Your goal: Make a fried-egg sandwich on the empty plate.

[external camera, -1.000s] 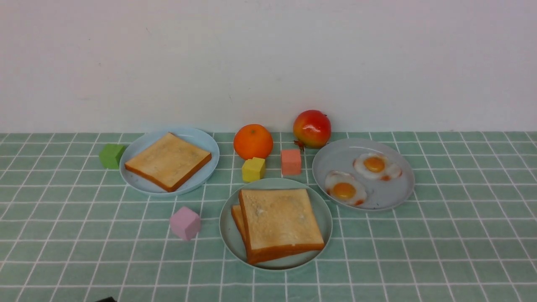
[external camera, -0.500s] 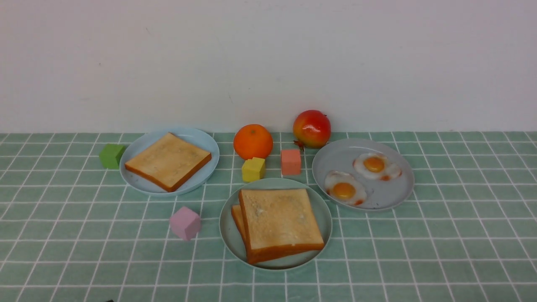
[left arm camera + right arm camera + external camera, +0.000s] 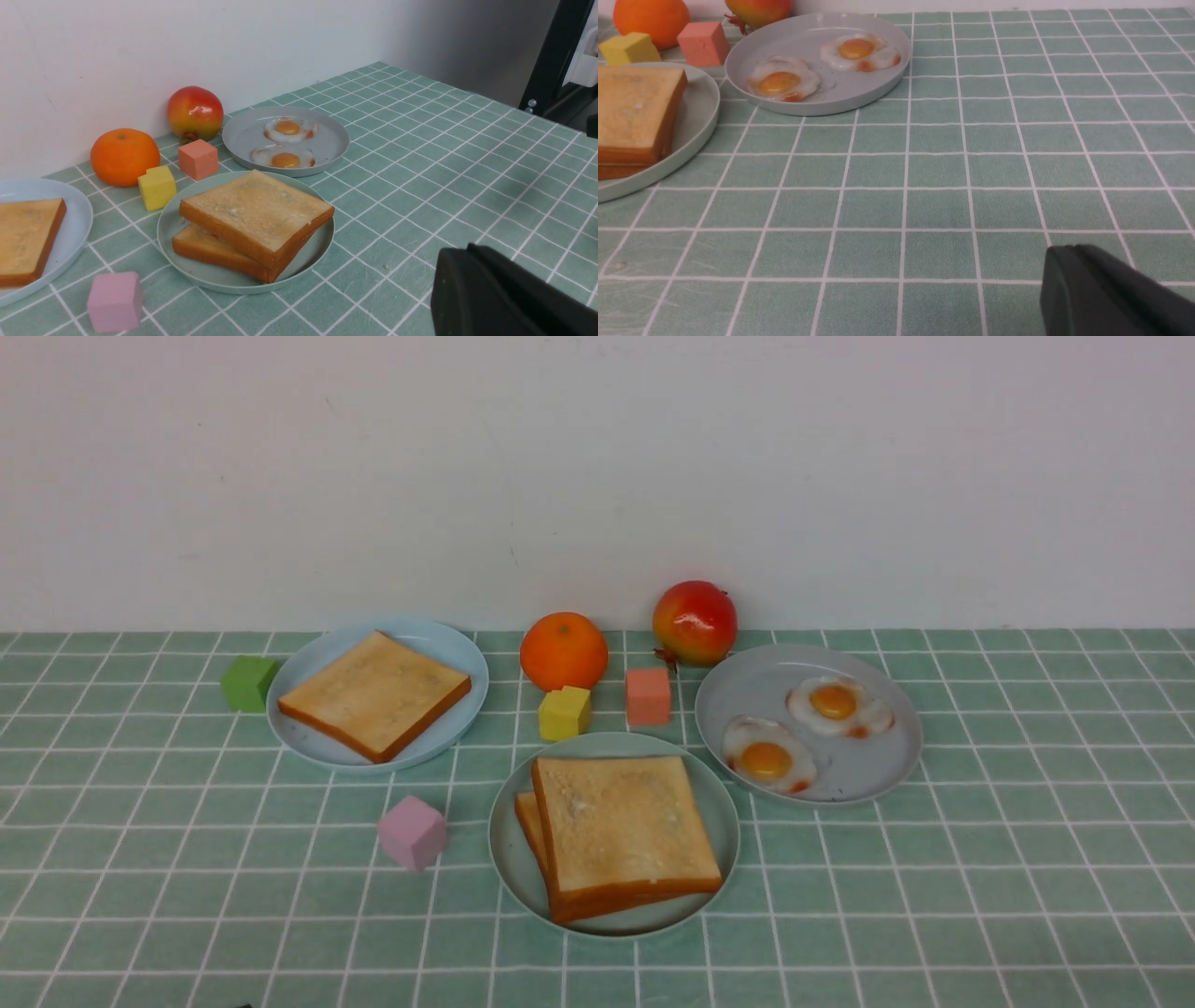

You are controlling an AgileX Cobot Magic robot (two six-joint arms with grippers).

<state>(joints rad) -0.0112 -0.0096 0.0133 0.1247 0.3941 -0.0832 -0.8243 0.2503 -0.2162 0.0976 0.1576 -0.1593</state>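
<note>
Sitting stacked on the mint-green plate (image 3: 509,859), near centre: two toast slices (image 3: 621,831), egg between not visible. Sandwich looks done. Both grippers pulled back, fingers pressed together, holding nothing. Next move, probably none beyond checking for the egg.

A staged test setup, not a real kitchen: a table (image 3: 1027,859) under a green checked cloth stands against a bare white wall (image 3: 597,467), set with glossy toy food and coloured foam cubes (image 3: 412,833), with a black frame post (image 3: 551,56) at the upper right.
</note>
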